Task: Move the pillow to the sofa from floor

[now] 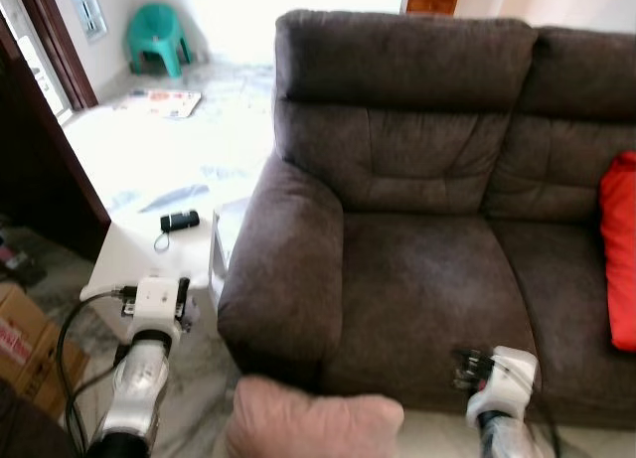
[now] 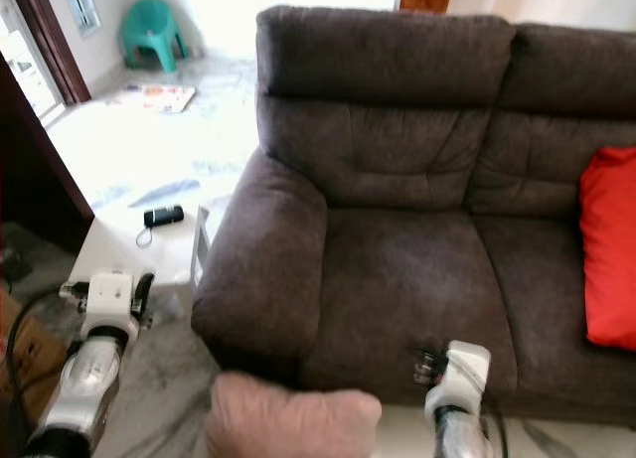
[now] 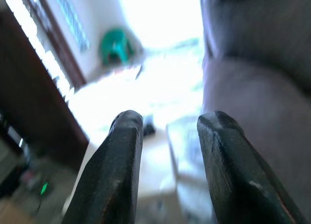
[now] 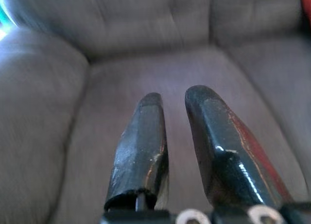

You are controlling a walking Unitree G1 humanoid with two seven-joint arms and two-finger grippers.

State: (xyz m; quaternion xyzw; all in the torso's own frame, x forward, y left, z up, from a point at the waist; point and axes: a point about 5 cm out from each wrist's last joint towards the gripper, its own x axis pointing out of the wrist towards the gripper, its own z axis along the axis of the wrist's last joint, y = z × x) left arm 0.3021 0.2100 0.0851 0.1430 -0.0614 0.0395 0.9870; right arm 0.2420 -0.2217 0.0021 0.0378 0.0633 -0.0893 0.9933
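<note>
Pillow (image 1: 313,428), a pale pink one, sits low at the robot's front, just below the front edge of the sofa (image 1: 427,279), near the corner under the armrest; I can't tell whether it rests on the floor or is propped against the robot.

Going left to right: the left gripper (image 3: 167,131) hangs out over the marble floor beside a low white table (image 1: 129,254) carrying a small black device (image 1: 180,221); its fingers are spread apart and hold nothing. The right gripper (image 4: 177,136) points at the brown seat cushion, fingers a narrow gap apart, also empty. A red cushion (image 1: 621,249) lies at the seat's right edge.

By my reckoning the pickup is not yet done: neither gripper touches the pillow. Next, both arms would need to drop and close in on its two sides, then lift it over the seat's front edge. The seat between armrest and red cushion looks bare, with plenty of room. The armrest corner right above the pillow could snag it on the way up.
</note>
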